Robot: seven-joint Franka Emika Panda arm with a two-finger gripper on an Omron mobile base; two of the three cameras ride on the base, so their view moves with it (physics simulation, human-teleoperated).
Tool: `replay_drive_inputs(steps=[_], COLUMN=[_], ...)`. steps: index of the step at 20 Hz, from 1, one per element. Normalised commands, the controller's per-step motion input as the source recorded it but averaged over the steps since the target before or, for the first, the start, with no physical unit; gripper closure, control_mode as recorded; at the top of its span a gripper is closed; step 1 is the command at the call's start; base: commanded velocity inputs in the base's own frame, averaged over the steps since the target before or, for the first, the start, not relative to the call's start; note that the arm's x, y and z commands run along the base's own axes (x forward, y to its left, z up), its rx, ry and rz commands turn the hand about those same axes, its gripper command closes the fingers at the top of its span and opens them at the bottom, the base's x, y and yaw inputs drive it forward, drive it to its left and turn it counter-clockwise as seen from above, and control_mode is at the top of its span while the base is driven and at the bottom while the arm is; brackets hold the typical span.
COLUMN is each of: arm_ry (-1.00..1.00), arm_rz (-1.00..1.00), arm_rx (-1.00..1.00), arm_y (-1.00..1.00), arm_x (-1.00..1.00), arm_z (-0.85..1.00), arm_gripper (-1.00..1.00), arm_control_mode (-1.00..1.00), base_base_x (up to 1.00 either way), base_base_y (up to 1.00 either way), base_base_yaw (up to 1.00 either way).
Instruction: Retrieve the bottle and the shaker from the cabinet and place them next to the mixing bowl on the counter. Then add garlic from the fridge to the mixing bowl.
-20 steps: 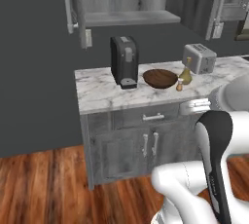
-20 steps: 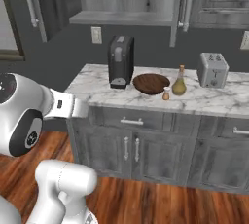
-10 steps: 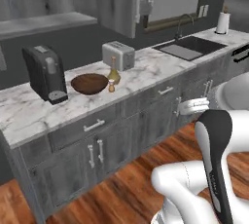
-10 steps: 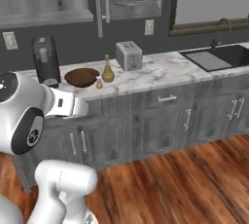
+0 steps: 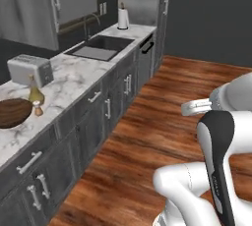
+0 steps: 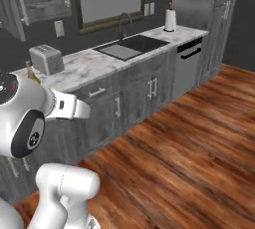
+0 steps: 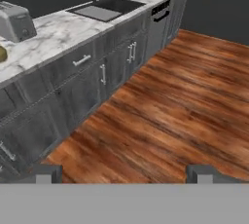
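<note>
The dark wooden mixing bowl [image 5: 10,113] stands on the marble counter [image 5: 74,80] at the far left. Beside it stand the yellowish bottle [image 5: 34,92] and the small shaker [image 5: 38,108], in front of the toaster [image 5: 29,69]. In the right base view the bottle [image 6: 29,71] peeks out behind my arm. In the hand view my gripper [image 7: 124,174] is open and holds nothing, well away from the counter and above the wooden floor [image 7: 185,96]. The garlic is hidden. A tall steel-fronted unit [image 5: 165,9] at the counter's far end may be the fridge.
A sink [image 5: 98,48] with a faucet is set in the counter, with a paper towel roll [image 5: 122,17] beyond it. A dishwasher front [image 6: 188,61] closes the row of lower cabinets. Upper cabinets [image 5: 29,9] hang above. Wide wooden floor [image 6: 189,148] lies to the right.
The whole picture has swept along the counter: the base has turned right. The coffee machine has left the views; sink, paper towel and open floor have come in. The gripper stays open.
</note>
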Motion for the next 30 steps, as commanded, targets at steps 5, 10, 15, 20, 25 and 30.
replay_drive_inputs(steps=[5, 10, 15, 20, 25, 30], arm_ry=[0.00, 0.00, 0.00, 0.00, 0.00, 0.00], arm_rz=[0.00, 0.00, 0.00, 0.00, 0.00, 0.00], arm_rx=[0.00, 0.00, 0.00, 0.00, 0.00, 0.00], arm_y=[0.00, 0.00, 0.00, 0.00, 0.00, 0.00], arm_x=[0.00, 0.00, 0.00, 0.00, 0.00, 0.00], arm_z=[0.00, 0.00, 0.00, 0.00, 0.00, 0.00], arm_gripper=[-1.00, -1.00, -1.00, -1.00, -1.00, -1.00], arm_control_mode=[1.00, 1.00, 1.00, 1.00, 1.00, 1.00], base_base_x=[-0.03, -0.11, -0.10, -0.02, -0.14, -0.03], base_base_y=[0.14, 0.14, 0.13, 0.00, 0.00, 0.01], base_base_yaw=[-0.73, -0.75, -0.81, -0.84, -0.87, -0.96])
